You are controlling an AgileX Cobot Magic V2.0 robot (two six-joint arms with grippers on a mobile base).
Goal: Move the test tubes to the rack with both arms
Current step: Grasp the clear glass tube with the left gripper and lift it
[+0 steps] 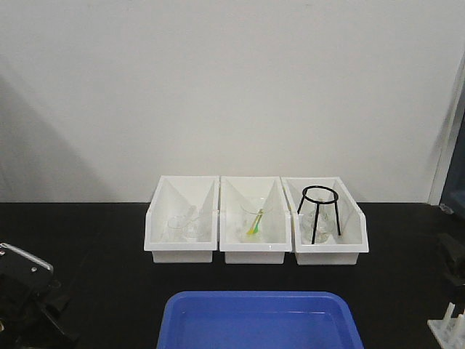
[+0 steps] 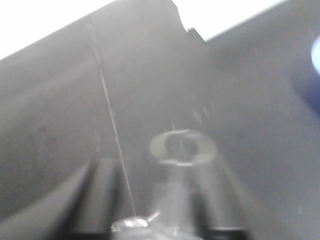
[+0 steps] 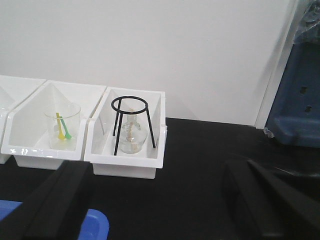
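In the left wrist view, which is blurred, a clear test tube (image 2: 181, 150) points away from the camera with its open rim forward. It sits between the dark fingers (image 2: 100, 195) of my left gripper (image 2: 157, 165), held over the black table. The left arm (image 1: 22, 291) shows at the lower left of the front view. My right gripper (image 3: 159, 167) is wide open and empty above the black table, well to the right of the right-hand bin. The white rack (image 1: 447, 326) stands at the lower right corner of the front view. The right arm (image 1: 454, 262) is just behind it.
Three white bins (image 1: 182, 251) stand in a row at the back of the table. They hold glassware, a beaker with green and yellow sticks (image 3: 62, 127), and a black wire tripod (image 1: 320, 212) over a flask. A blue tub (image 1: 258, 323) sits at the front centre.
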